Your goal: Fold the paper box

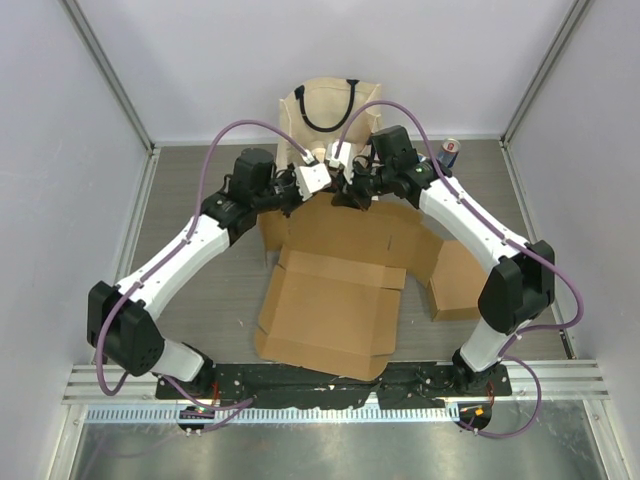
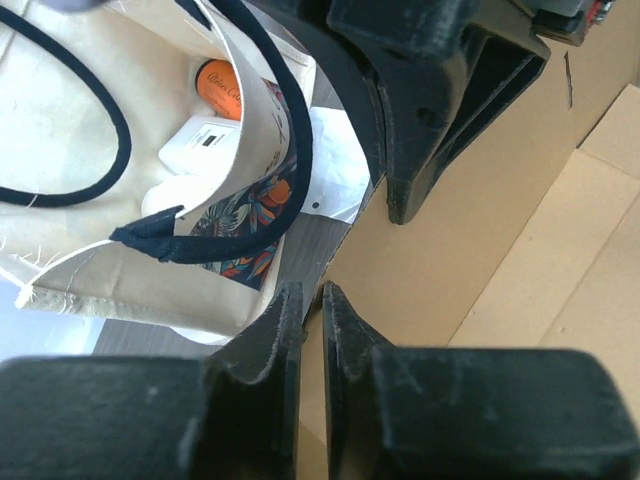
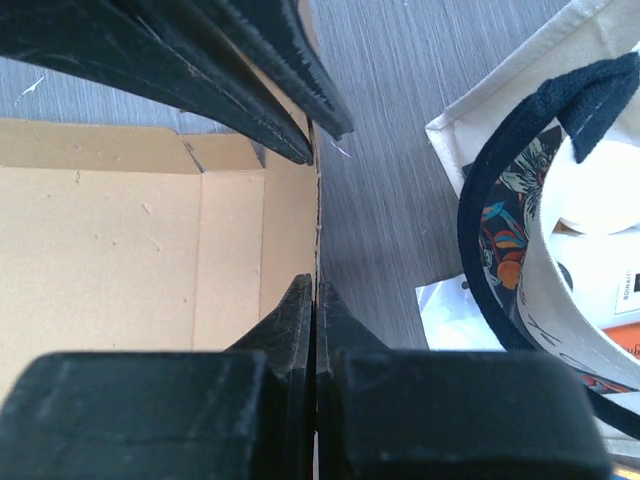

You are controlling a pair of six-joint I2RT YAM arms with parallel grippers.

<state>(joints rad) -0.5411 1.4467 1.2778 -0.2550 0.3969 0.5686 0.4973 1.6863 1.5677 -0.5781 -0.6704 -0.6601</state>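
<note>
Right pincer clamped on paper box far edge | left pincer narrowed at same edge, grip unclear | tote bag just behind

— Is there any writing you can read?
— Not properly. The orange pack inside the tote bag has pale cursive lettering, but it's too blurred to make out.
— And the white box?
— There's small dark print near its edge, too tiny to read.
</note>
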